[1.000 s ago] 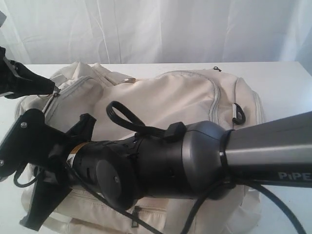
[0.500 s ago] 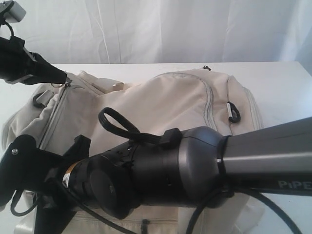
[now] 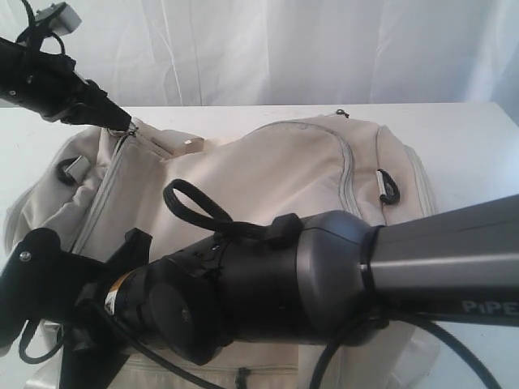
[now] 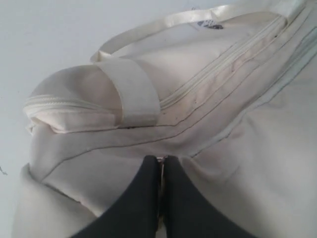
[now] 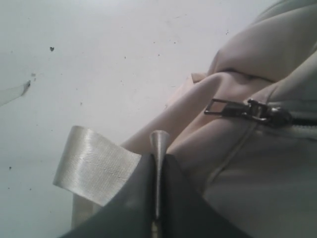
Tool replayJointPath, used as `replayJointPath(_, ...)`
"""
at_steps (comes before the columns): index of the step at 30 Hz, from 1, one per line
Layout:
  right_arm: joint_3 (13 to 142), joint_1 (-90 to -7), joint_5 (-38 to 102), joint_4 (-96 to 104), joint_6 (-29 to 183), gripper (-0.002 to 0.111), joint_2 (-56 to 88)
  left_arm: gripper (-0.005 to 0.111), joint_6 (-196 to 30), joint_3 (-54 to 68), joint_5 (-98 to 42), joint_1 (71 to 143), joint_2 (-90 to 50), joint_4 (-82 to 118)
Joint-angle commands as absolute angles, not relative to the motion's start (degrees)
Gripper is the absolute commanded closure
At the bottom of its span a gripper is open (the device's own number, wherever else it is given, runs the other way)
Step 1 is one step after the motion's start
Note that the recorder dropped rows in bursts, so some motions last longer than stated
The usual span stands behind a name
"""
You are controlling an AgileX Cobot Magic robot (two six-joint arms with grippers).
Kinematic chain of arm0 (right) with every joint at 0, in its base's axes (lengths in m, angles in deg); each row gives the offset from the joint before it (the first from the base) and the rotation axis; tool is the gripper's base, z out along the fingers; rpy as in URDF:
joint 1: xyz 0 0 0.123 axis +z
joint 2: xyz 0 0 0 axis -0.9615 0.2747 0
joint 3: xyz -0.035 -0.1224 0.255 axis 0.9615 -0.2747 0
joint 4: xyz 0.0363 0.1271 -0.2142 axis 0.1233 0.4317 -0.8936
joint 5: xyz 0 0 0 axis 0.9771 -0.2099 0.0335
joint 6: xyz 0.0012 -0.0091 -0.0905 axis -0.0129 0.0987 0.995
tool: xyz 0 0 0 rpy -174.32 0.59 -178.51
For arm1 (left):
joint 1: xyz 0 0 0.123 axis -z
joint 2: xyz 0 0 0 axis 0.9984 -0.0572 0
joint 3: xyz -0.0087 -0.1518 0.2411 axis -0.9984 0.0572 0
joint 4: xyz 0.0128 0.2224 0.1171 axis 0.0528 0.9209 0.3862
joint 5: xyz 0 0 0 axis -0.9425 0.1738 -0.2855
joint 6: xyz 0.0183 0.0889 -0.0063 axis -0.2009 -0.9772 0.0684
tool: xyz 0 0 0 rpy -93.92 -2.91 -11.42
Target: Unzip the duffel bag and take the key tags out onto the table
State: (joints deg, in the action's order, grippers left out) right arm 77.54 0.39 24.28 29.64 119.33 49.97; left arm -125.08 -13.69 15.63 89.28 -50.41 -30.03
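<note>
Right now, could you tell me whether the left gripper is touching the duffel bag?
Touching: the left wrist view shows the left gripper shut on the duffel bag's zip pull.

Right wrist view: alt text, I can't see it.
The right hand is shut on a thin grey tab beside the cream duffel bag. A dark zip pull and a webbing strap end are close by, white table behind.

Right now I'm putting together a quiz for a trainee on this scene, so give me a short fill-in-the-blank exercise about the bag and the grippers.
1. The duffel bag lies on a white ____.
2. The left gripper is ____ on the bag by its zip.
3. The right gripper pinches a thin tab beside a webbing ____.
Missing words: table; shut; strap.
</note>
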Motion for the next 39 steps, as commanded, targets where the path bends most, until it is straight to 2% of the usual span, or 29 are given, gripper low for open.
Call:
replayJointPath(1, 76.8, 1.9, 17.0, 29.7, 119.2, 0.108, 50.4, 0.107, -121.0, -19.2, 17.2, 91.6, -54.4, -27.0)
replayJointPath(13, 76.8, 1.9, 17.4, 29.7, 119.2, 0.108, 50.4, 0.107, -111.7, -32.4, 18.9, 103.0, -60.2, -13.4)
replayJointPath(20, 76.8, 1.9, 17.1, 30.5, 118.7, 0.106, 49.7, 0.107, -106.7, -37.0, 23.7, 105.1, -60.7, -4.6)
replayJointPath(22, 76.8, 1.9, 17.1, 30.5, 118.0, 0.099, 48.8, 0.107, -104.8, -37.5, 25.5, 105.1, -60.7, -1.3)
replayJointPath(24, 76.8, 1.9, 17.1, 30.5, 117.0, 0.084, 47.4, 0.107, -103.9, -37.8, 27.1, 105.1, -60.7, 0.6)
replayJointPath(26, 76.8, 1.9, 16.3, 30.4, 116.6, 0.065, 45.9, 0.107, -103.9, -37.8, 27.7, 105.1, -60.7, 0.6)
replayJointPath(27, 76.8, 1.9, 14.1, 30.3, 116.6, 0.05, 44.5, 0.107, -103.9, -37.8, 28.2, 105.1, -60.7, 0.6)
replayJointPath(28, 76.8, 1.9, 12.5, 30.1, 116.6, 0.046, 43.7, 0.107, -103.9, -37.8, 28.3, 105.1, -60.7, 0.6)
replayJointPath(32, 76.8, -1.3, 5.0, 26.6, 110.1, 0.045, 37.3, 0.107, -103.9, -37.8, 31.5, 105.1, -60.7, 0.6)
replayJointPath(39, 76.8, -13.6, -2.4, -2.2, 85.0, 0.045, 23.5, 0.107, -99.6, -37.8, 35.3, 105.1, -59.2, 11.7)
